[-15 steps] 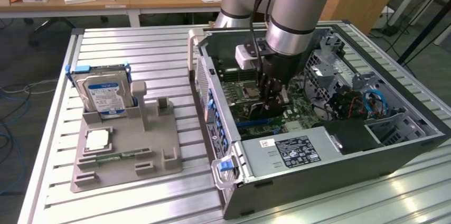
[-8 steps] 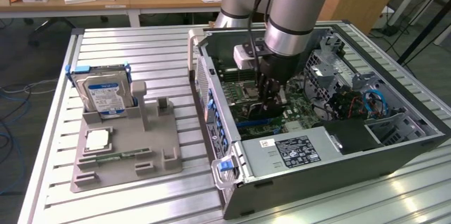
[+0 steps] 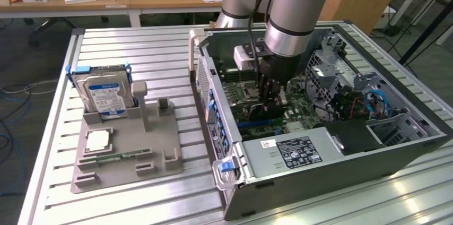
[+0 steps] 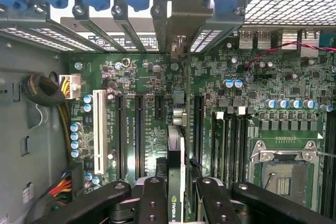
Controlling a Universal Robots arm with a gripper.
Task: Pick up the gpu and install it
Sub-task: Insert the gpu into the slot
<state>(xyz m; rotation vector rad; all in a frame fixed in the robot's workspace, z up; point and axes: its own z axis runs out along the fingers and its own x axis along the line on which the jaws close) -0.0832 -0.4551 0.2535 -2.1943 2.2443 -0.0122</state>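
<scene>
My arm hides much of the thin dark gpu card [image 4: 176,182]; it shows edge-on, pinched between my black tool [image 4: 176,203] fingers, upright over the green motherboard [image 4: 142,129] inside the open grey computer case [image 3: 396,156].

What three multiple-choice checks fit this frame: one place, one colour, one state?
1. The gpu is: A) in the grey holder B) between the jaws, over the motherboard C) on the table.
2. The hard drive's carrier is: A) blue B) red C) yellow.
3. The case is: A) closed B) upright, sealed C) open, side off.
B: the card's edge sits between the jaws in the wrist view. A: blue rails flank the drive. C: the interior lies exposed.
</scene>
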